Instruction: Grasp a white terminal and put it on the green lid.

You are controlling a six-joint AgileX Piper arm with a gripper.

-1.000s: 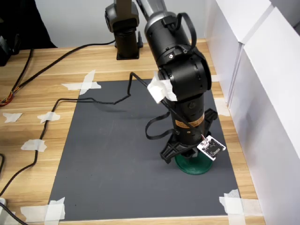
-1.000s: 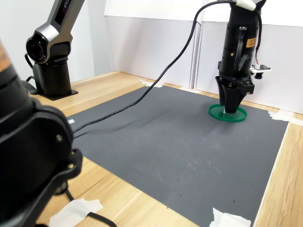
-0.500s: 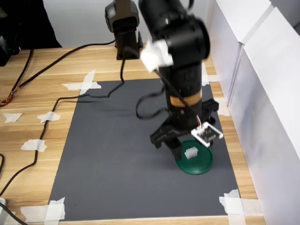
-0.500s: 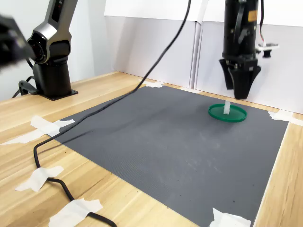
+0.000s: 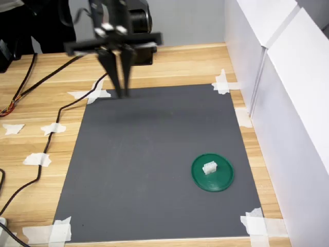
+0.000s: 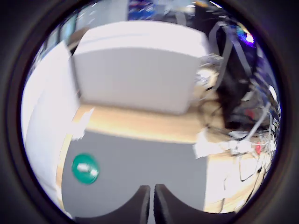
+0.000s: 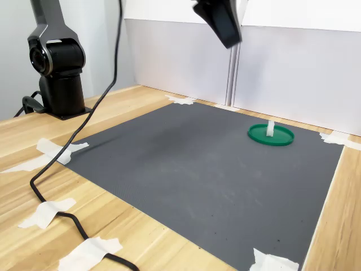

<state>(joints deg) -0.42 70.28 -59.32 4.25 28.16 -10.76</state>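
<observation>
White terminal (image 5: 209,168): sits on the green lid, near its centre, in the lower right of the first exterior view; in the second exterior view it (image 7: 270,129) stands up from the lid at right of centre.
Green lid (image 5: 213,172): flat on the dark grey mat (image 5: 149,170), toward the mat's lower right corner in the first exterior view.
Hand (image 5: 120,93): upper left of the first exterior view, fingers pointing down over the mat's far edge, raised off it.
Hand state: fingers drawn nearly together with a thin slit between them, nothing held; the wrist view (image 6: 152,205) shows the same.
Terminal vs hand: well apart, diagonally across the mat.
Wrist view: lid (image 6: 85,168) appears as a small green disc with a blurred white patch, probably the terminal.
Surface (image 5: 169,64): light wood, white tape scraps (image 5: 255,223) at the mat's corners.
Second exterior view: only a dark, blurred part of the arm (image 7: 219,21) at top centre.
</observation>
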